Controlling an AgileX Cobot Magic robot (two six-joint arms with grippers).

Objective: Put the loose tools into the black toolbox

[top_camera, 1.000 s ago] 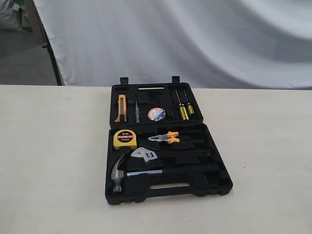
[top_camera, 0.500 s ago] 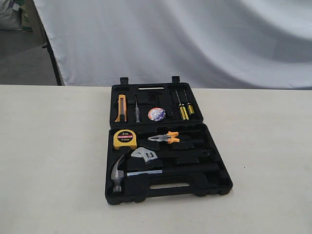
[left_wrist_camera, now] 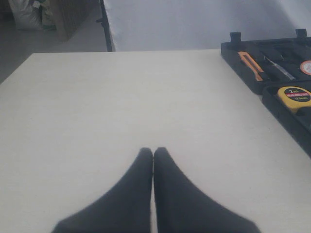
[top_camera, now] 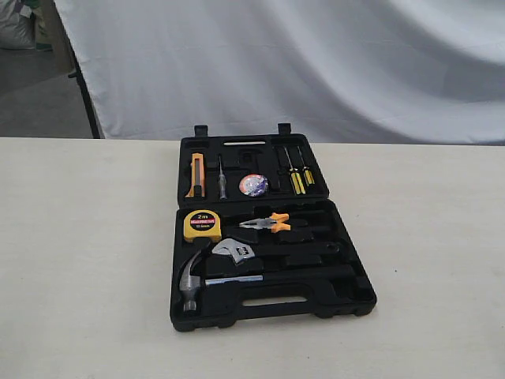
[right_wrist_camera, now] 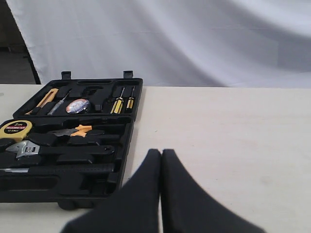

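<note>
The black toolbox (top_camera: 355,294) lies open on the table. In its near half rest the claw hammer (top_camera: 192,286) and the adjustable wrench (top_camera: 234,252), both with black handles. The blue-red-white tape roll (top_camera: 253,185) sits in the far half. The wrench (right_wrist_camera: 22,149) and tape roll (right_wrist_camera: 77,105) also show in the right wrist view. My left gripper (left_wrist_camera: 153,151) is shut and empty over bare table, to the left of the toolbox (left_wrist_camera: 243,77). My right gripper (right_wrist_camera: 161,152) is shut and empty, beside the toolbox's (right_wrist_camera: 127,131) right edge. Neither gripper shows in the exterior view.
A yellow tape measure (top_camera: 202,225) and orange-handled pliers (top_camera: 268,223) lie in the near half. An orange utility knife (top_camera: 196,175), a small silver tool (top_camera: 222,183) and two yellow-handled screwdrivers (top_camera: 297,178) fill the far half. A white sheet (top_camera: 316,63) hangs behind the table (top_camera: 87,253).
</note>
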